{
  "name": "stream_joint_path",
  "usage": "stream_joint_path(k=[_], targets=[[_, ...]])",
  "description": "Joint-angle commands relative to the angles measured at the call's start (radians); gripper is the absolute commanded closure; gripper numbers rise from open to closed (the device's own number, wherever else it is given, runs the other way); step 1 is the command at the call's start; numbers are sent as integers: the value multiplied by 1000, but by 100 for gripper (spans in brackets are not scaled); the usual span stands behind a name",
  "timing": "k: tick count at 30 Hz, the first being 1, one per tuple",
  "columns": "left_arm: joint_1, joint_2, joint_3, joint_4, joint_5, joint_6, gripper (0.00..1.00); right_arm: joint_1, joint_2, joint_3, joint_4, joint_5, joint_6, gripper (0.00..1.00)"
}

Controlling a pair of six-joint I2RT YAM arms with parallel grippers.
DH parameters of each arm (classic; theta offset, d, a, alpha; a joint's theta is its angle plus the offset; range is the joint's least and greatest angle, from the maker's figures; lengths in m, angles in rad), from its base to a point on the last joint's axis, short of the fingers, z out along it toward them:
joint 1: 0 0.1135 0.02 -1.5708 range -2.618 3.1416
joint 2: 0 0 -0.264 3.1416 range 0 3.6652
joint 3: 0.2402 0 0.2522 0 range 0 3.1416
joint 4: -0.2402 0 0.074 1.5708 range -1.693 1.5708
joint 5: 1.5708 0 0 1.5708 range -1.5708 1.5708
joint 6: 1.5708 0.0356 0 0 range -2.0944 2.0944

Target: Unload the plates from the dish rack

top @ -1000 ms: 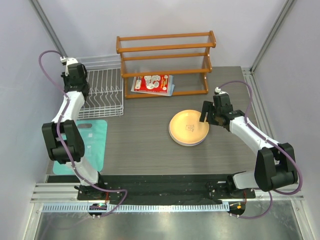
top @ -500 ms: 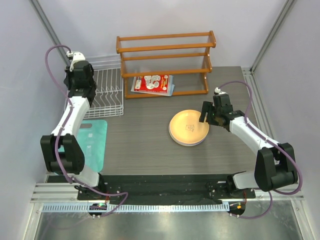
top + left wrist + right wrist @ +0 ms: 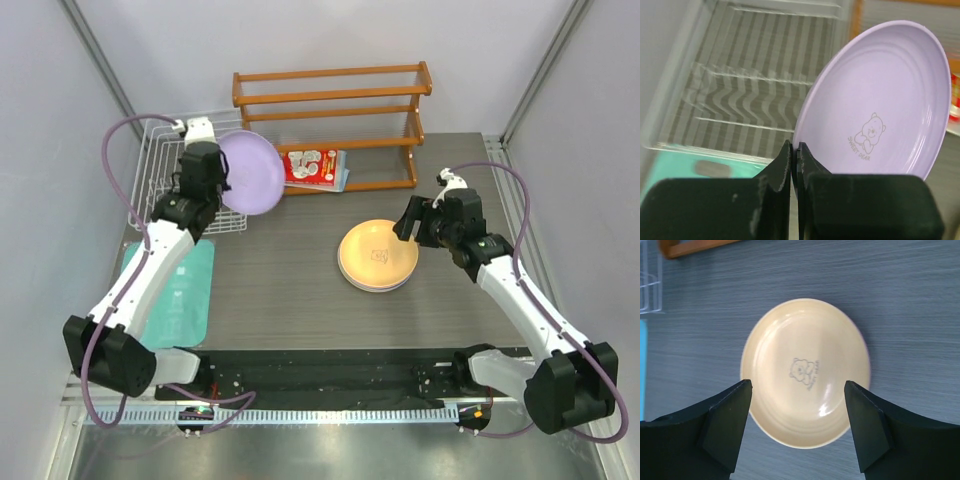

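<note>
My left gripper (image 3: 222, 180) is shut on the lower rim of a lavender plate (image 3: 250, 172), holding it tilted in the air at the right edge of the white wire dish rack (image 3: 152, 150). In the left wrist view the fingertips (image 3: 805, 155) pinch the plate (image 3: 875, 100), and the rack (image 3: 740, 75) below shows no plates in the visible part. A yellow plate (image 3: 378, 255) tops a small stack on the table. My right gripper (image 3: 415, 222) hangs open over that stack's right side; its wrist view shows the plate (image 3: 805, 355) between spread, empty fingers.
A brown wooden shelf (image 3: 330, 110) stands at the back, with a red and white package (image 3: 308, 165) lying in front of it. A teal cutting board (image 3: 175, 290) lies on the table's left side, near the rack's front.
My left arm has swung right from the rack's far left side, and the lavender plate, which was not in view, now shows in its jaws. The right arm has shifted slightly.
</note>
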State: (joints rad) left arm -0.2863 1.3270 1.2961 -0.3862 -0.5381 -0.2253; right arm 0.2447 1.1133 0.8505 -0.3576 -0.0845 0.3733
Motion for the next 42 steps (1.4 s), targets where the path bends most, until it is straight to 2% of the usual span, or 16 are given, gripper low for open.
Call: stream_joint_path(k=[1, 8, 22, 23, 24, 25, 27, 28, 29, 30, 31, 33, 35, 42], targets=[[-80, -63, -96, 23, 222, -196, 100, 21, -35, 25, 88, -176, 45, 20], [-207, -57, -152, 73, 320, -298, 100, 82, -23, 13, 216, -244, 134, 19], [-370, -8, -139, 130, 303, -329, 100, 133, 129, 2, 339, -258, 168, 21], [-381, -6, -139, 130, 302, -332, 100, 133, 137, 2, 341, -255, 168, 33], [-386, -3, -136, 130, 299, -332, 100, 133, 151, 2, 341, -250, 167, 38], [-389, 3, -136, 132, 297, -333, 100, 134, 155, 2, 339, -248, 162, 53], [-392, 5, -136, 132, 294, -332, 100, 133, 158, -1, 332, -236, 159, 71], [-392, 1, -138, 132, 290, -332, 100, 134, 154, -5, 324, -222, 157, 94], [-390, 0, -138, 136, 288, -330, 100, 134, 148, -8, 316, -212, 154, 99], [-392, -3, -141, 138, 274, -324, 100, 133, 132, -10, 306, -198, 148, 99], [-392, -6, -147, 139, 267, -321, 89, 133, 122, -10, 268, -146, 142, 99], [-392, -12, -153, 135, 248, -306, 55, 133, 93, -11, 229, -75, 124, 99], [-390, -29, -173, 126, 195, -296, 1, 128, 54, -8, 155, 23, 108, 99], [-392, -113, -248, 118, -14, -212, 1, 93, -24, -21, -58, 198, 102, 99]])
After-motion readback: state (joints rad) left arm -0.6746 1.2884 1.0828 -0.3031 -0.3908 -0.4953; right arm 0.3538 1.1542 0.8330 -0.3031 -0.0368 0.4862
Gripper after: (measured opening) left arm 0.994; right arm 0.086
